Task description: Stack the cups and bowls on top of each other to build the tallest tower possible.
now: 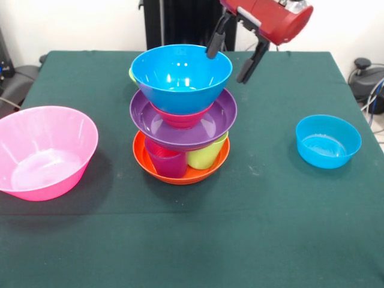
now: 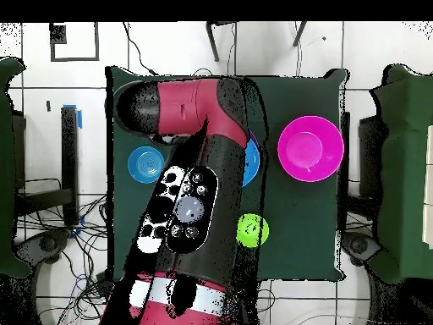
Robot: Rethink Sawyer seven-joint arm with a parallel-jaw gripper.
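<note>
Fingers (image 1: 231, 57) are seen spread wide and empty just beyond the far-right rim of the blue bowl (image 1: 181, 77) capping the tower (image 1: 182, 117) at mid-worktop (image 1: 270, 228), tilted toward it.

A dark green tablecloth (image 1: 288, 228) covers the table, lying flat with faint creases toward the near edge. Behind the table stands a black upright panel (image 1: 180, 24) against a pale wall (image 1: 72, 24). Off the table's corners sit dark pieces of gear — one at the left (image 1: 15, 81), one at the right (image 1: 366, 75) with cables beside it. Seen from overhead, the floor is white tile (image 2: 380, 42), with tangled cables (image 2: 80, 245) along one side and a small blue object (image 2: 69, 112) on the tiles — what it is cannot be told.
</note>
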